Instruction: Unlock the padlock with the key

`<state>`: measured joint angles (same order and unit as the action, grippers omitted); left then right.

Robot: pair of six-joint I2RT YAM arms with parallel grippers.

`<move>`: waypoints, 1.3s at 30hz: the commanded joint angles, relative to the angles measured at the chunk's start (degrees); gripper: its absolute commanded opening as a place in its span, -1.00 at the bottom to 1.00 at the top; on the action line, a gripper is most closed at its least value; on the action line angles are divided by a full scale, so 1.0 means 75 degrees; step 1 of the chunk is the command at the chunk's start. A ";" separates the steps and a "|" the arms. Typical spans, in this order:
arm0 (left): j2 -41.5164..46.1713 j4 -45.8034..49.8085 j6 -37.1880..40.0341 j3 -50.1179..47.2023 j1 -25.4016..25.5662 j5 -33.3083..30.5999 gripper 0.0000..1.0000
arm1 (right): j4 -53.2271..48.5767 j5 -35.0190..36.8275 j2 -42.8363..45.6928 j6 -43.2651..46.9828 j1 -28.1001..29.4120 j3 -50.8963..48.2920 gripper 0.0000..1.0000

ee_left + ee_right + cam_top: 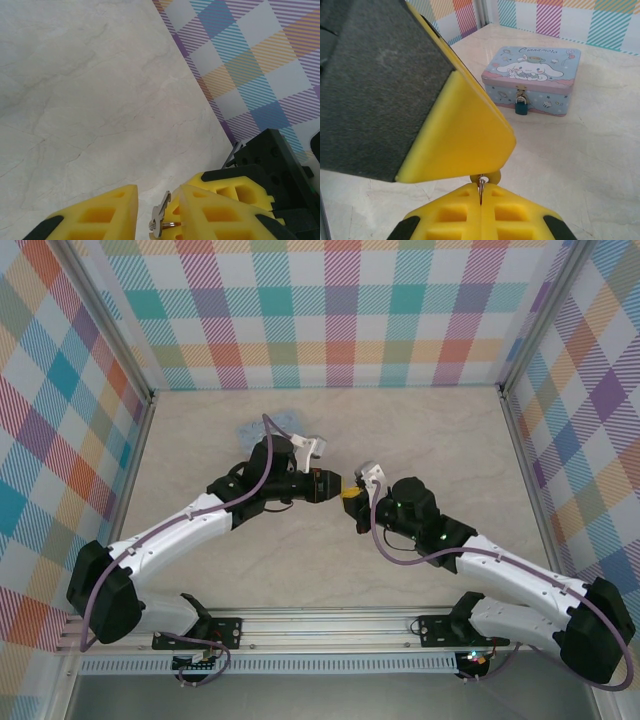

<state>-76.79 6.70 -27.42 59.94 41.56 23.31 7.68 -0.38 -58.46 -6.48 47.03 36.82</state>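
Observation:
The small silver key (161, 212) hangs blade-up on a thin ring above the tabletop. My right gripper (481, 189) is shut on the key and its ring (481, 183), seen edge-on between its yellow pads. My left gripper (157, 190) is open, one yellow finger on each side of the key without pinching it; one of its fingers (455, 135) looms just above the right gripper's tips. Both grippers meet nose to nose at mid-table, left gripper (328, 486) against right gripper (352, 494). The tiny blue padlock (521, 107) hangs shut on the hasp of the pale-blue cartoon tin (532, 75).
The tin (268, 425) sits behind the left arm, partly hidden by it. Checkered walls (340, 310) close in the marble-patterned table (440, 430) on three sides. The right gripper's black body (272, 165) crowds the left gripper's right side.

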 commanded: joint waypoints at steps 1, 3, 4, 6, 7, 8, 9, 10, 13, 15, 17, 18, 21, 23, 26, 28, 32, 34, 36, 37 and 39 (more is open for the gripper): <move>-0.0062 -0.0278 0.0012 0.0234 0.0110 -0.0075 -0.49 | 0.0156 -0.0169 0.0013 0.0203 0.0081 0.0249 -1.00; -0.0045 -0.0295 0.0012 0.0240 0.0113 -0.0095 -0.54 | 0.0168 -0.0191 0.0013 0.0184 0.0082 0.0238 -1.00; -0.0038 -0.0291 0.0012 0.0246 0.0117 -0.0107 -0.57 | 0.0165 -0.0201 0.0013 0.0176 0.0082 0.0238 -1.00; -0.0023 -0.0292 0.0033 0.0246 0.0118 -0.0140 -0.66 | 0.0184 -0.0245 0.0015 0.0161 0.0084 0.0225 -1.00; -0.0006 -0.0293 0.0025 0.0246 0.0119 -0.0155 -0.72 | 0.0194 -0.0257 0.0025 0.0142 0.0082 0.0224 -1.00; 0.0005 -0.0284 0.0045 0.0237 0.0110 -0.0169 -0.77 | 0.0164 -0.0265 0.0046 0.0116 0.0082 0.0230 -1.00; 0.0030 -0.0281 0.0046 0.0234 0.0119 -0.0189 -0.84 | 0.0115 -0.0259 0.0085 0.0091 0.0082 0.0224 -1.00; 0.0078 -0.0273 0.0058 0.0225 0.0119 -0.0222 -0.90 | 0.0046 -0.0244 0.0143 0.0070 0.0082 0.0222 -1.00; 0.0283 -0.0249 0.0169 0.0154 0.0109 -0.0379 -1.00 | -0.0058 -0.0183 0.0450 -0.0052 0.0071 0.0085 -0.91; 0.0470 -0.0237 0.0292 0.0103 0.0119 -0.0496 -1.00 | 0.0022 -0.0271 0.0746 -0.0235 -0.0010 -0.0103 -0.69; 0.0695 -0.0243 0.0424 0.0051 0.0110 -0.0608 -1.00 | 0.0199 -0.0835 0.1103 -0.0593 -0.0285 -0.0327 -0.50; 0.0790 -0.0261 0.0497 0.0030 0.0116 -0.0624 -1.00 | 0.0314 -0.1195 0.1242 -0.0809 -0.0473 -0.0417 -0.45; 0.1092 -0.0372 0.0614 -0.0021 0.0116 -0.0624 -1.00 | 0.1003 -0.2526 0.1626 -0.1748 -0.1264 -0.0758 -0.27; 0.1280 -0.0501 0.0696 -0.0035 0.0113 -0.0544 -1.00 | 0.1792 -0.3381 0.1751 -0.2507 -0.1812 -0.0989 -0.16; 0.1475 -0.0730 0.0767 -0.0059 0.0118 -0.0310 -1.00 | 0.2793 -0.4330 0.1688 -0.3190 -0.2214 -0.1073 0.04; 0.1554 -0.0861 0.0788 -0.0057 0.0116 -0.0107 -1.00 | 0.3182 -0.4811 0.1548 -0.3320 -0.2227 -0.0957 0.18; 0.1618 -0.1042 0.0764 -0.0026 0.0113 0.0255 -1.00 | 0.3611 -0.5662 0.1034 -0.3526 -0.2227 -0.0515 0.37; 0.1622 -0.1109 0.0741 -0.0022 0.0117 0.0354 -1.00 | 0.3697 -0.5855 0.0758 -0.3602 -0.2204 -0.0310 0.40; 0.1605 -0.1117 0.0715 -0.0018 0.0113 0.0394 -1.00 | 0.3735 -0.5948 0.0520 -0.3634 -0.2162 -0.0168 0.41; 0.1604 -0.1128 0.0718 -0.0023 0.0114 0.0416 -1.00 | 0.3993 -0.5932 0.0424 -0.3636 -0.2135 -0.0100 0.41; 0.1599 -0.1136 0.0697 -0.0032 0.0119 0.0448 -1.00 | 0.4213 -0.5947 0.0244 -0.3659 -0.2088 -0.0019 0.41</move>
<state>-65.76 0.75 -22.70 59.81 42.11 24.71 33.32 -41.50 -55.59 -32.53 30.83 34.30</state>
